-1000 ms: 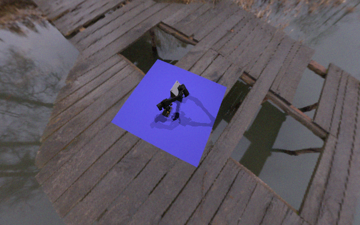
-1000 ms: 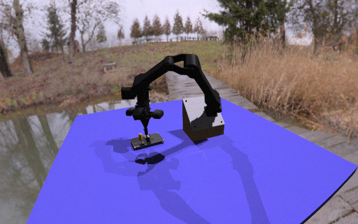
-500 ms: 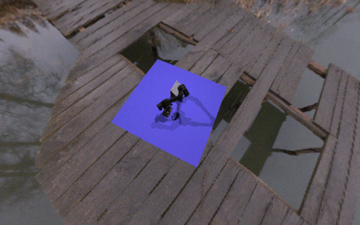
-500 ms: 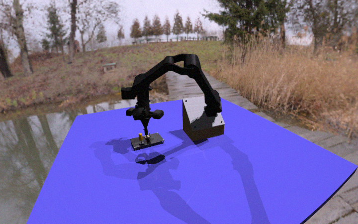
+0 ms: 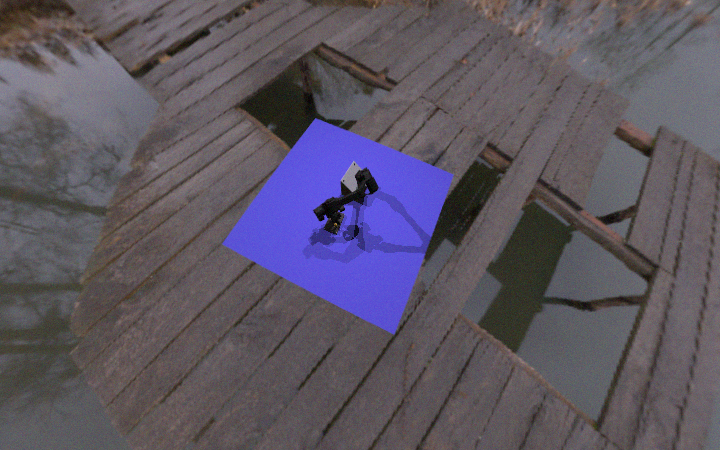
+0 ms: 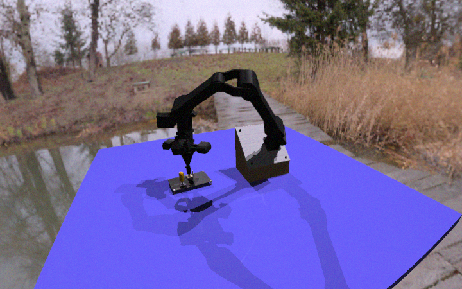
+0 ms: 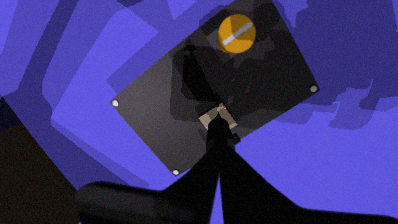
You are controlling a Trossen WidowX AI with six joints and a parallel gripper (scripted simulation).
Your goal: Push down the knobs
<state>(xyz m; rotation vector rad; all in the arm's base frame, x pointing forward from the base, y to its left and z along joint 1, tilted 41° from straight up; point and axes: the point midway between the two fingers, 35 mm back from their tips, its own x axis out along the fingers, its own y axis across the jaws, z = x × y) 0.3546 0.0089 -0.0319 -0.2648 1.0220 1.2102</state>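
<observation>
You have the circuit board (image 5: pixel 329 228) (image 6: pixel 202 180) (image 7: pixel 150 112) on the table, in front of the wedge-shaped base block (image 5: pixel 348 177) (image 6: pixel 243 143). The gripper (image 5: pixel 335 214) (image 6: pixel 188 173) (image 7: pixel 220 150) is closed to a narrow point with nothing between its fingers, right over the beige potentiometer (image 6: pixel 190 177) (image 7: pixel 206 119) near one long edge of the board. Whether a knob sits under the tips, you cannot tell.

The yellow knob (image 5: pixel 335 224) (image 6: pixel 181 176) (image 7: pixel 231 26) stands towards one end of the board. It looks light and rigid, probably smooth; the potentiometers are likely the fragile part. Press its top centre straight down with closed tips, or, if you must grip, take opposite sides of its barrel.

The exterior view shows the knob's height; the wrist view gives you its slotted or striped top, but no gap beneath it
</observation>
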